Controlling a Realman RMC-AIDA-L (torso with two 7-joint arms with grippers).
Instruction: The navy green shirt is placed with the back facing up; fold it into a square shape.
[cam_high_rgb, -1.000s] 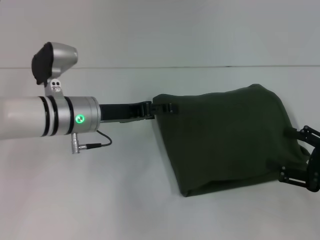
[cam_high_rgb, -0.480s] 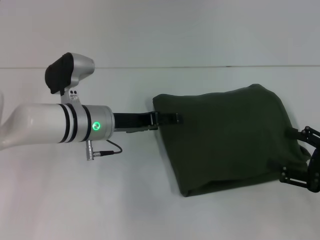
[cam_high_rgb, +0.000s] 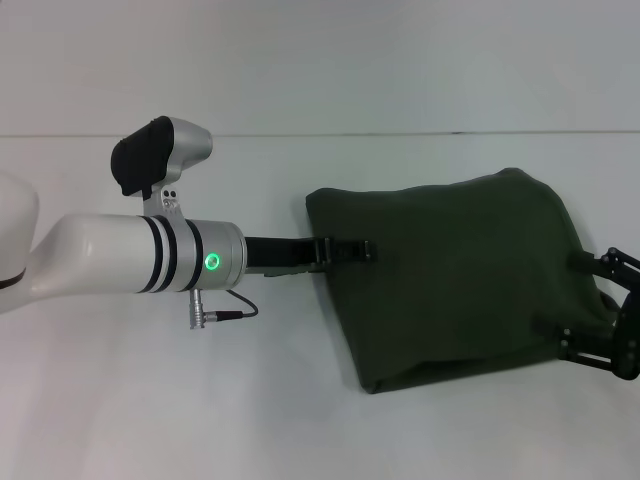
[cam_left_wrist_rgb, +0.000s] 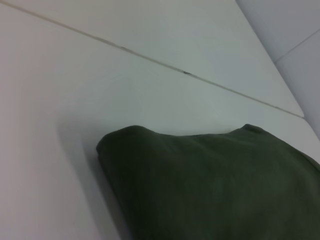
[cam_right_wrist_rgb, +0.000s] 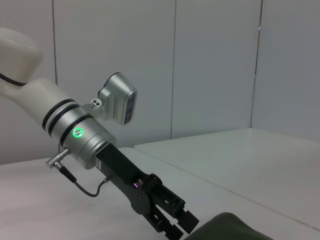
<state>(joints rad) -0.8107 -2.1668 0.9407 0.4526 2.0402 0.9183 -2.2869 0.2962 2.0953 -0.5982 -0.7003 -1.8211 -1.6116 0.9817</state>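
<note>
Olive cloth fills the right half of the head view: the navy green shirt (cam_high_rgb: 460, 280) is seen folded into a rough four-sided bundle on the white table (cam_high_rgb: 300, 420). The left gripper (cam_high_rgb: 362, 250) is reached in from the frame's left, its black fingers (cam_right_wrist_rgb: 172, 220) parted at the bundle's left edge, with nothing clearly grasped. The right gripper (cam_high_rgb: 600, 310) is set at the bundle's right edge, near the frame's right border; whether cloth is clenched there cannot be told.
</note>
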